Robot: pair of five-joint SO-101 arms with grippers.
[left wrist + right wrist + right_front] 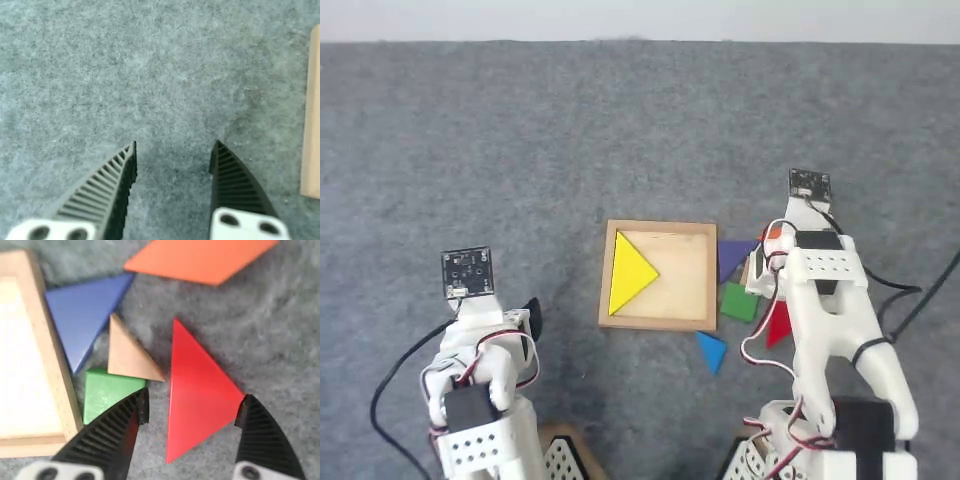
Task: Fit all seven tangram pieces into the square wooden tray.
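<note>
The square wooden tray (660, 322) lies mid-table with a yellow triangle (629, 273) in its left half. Right of it lie a dark blue triangle (733, 257), a green square (738, 302), a light blue triangle (711, 350), a red triangle (778, 326) and an orange piece (772, 233). My right gripper (192, 406) is open, its fingers either side of the red triangle (197, 392), beside a tan triangle (127, 355), the green square (107, 395), the dark blue triangle (82, 315) and the orange parallelogram (200, 259). My left gripper (173, 159) hangs open over bare carpet, left of the tray edge (311, 115).
Grey carpet (520, 150) covers the table, open at the back and left. The right arm (825, 300) hides part of the pieces right of the tray. The left arm (480, 340) stands at the front left.
</note>
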